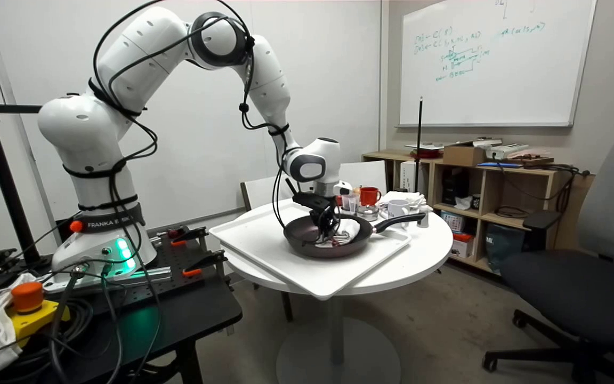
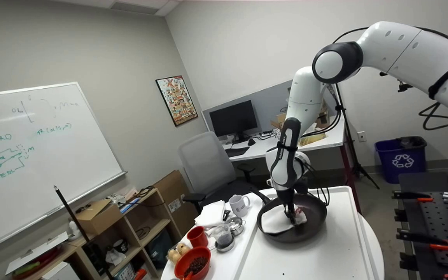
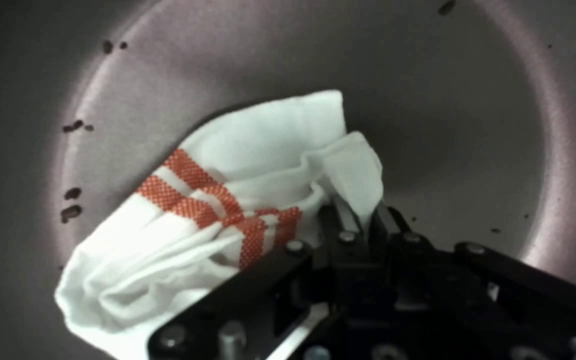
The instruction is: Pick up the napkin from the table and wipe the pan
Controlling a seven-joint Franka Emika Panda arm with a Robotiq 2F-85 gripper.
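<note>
My pincer (image 3: 364, 220), black, jointed and studded with metal screw heads, is clenched on the napkin (image 3: 203, 215); a small, smooth flap of it pokes out between my tips. The cloth is soft-looking and bunched, with rounded, crumpled folds at one end and a flatter, square-cornered fold at the other. It is white, crossed by paired orange-red bands with a speckled weave. It lies inside the pan (image 2: 314, 218), toward the handle side, on the dark grey floor. That floor looks smooth and matt, ringed by a curved pinkish sheen, with small dark specks (image 3: 71, 212) scattered over it. The pan, with its long black handle (image 1: 398, 221), sits on a white tray (image 1: 307, 272) with a raised lip, and the tray on the round white table (image 1: 427, 250). Beside the tray, in an exterior view, stand a pale mug (image 2: 238, 206), a red cup (image 2: 198, 237) and a red bowl (image 2: 207, 256) of dark pieces (image 2: 196, 265) at the lower edge. My wrist view crops the napkin at the bottom, and my own linkage covers part of it. What the specks are, I cannot tell; the fold under my tips is hidden too.
</note>
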